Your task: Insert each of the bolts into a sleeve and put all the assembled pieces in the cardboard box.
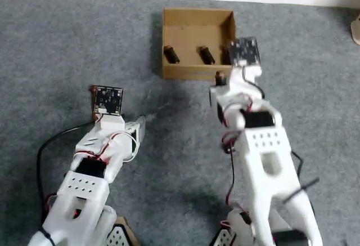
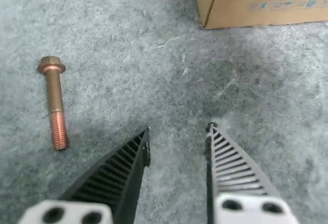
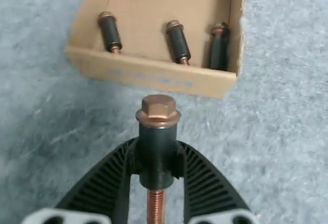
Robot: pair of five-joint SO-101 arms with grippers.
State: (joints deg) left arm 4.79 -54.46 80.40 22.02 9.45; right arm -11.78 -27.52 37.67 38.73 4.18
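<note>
With a sleeved bolt [image 3: 157, 141] clamped in our right gripper [image 3: 156, 155] just short of the cardboard box [image 3: 154, 76], we must next carry it over the rim; our left gripper [image 2: 178, 131] gapes empty farther back.

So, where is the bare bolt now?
In the left wrist view, the bolt lies on the carpet beside the open left gripper, apart from the cardboard box.

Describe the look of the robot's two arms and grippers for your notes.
The left arm and right arm are white moulded plastic with rows of small holes, and thin red and black cables run along them. Each wrist carries a square dark circuit board. The left gripper and right gripper have black, ribbed, tapering fingers on white bases.
</note>
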